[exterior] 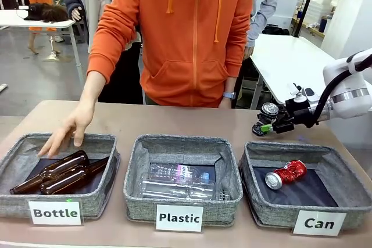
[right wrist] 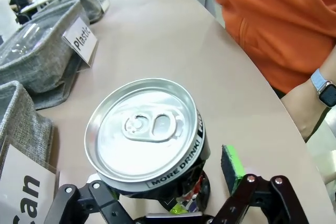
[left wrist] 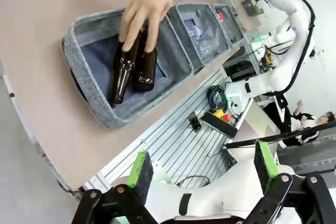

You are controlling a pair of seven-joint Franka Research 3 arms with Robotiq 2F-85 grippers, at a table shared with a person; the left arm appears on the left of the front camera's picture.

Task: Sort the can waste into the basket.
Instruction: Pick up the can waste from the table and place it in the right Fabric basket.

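A black can [exterior: 269, 110] with a silver top stands between the fingers of my right gripper [exterior: 264, 125] over the table's far right, behind the basket [exterior: 273, 216] labelled "Can". In the right wrist view the can [right wrist: 144, 129] fills the space between the jaws of the right gripper [right wrist: 163, 177]. One green pad [right wrist: 231, 163] stands a small gap off the can's side and the other is hidden behind it. A dented red can [exterior: 286, 173] lies inside the basket. My left gripper [left wrist: 202, 166] is open and holds nothing, off the table's near left edge.
A person in an orange hoodie stands at the far side with a hand [exterior: 64, 135] on the brown bottles [exterior: 58, 172] in the "Bottle" basket [exterior: 17, 201]. The "Plastic" basket [exterior: 135, 204] in the middle holds clear bottles. The person's other wrist, with a watch [right wrist: 324, 90], is close to the black can.
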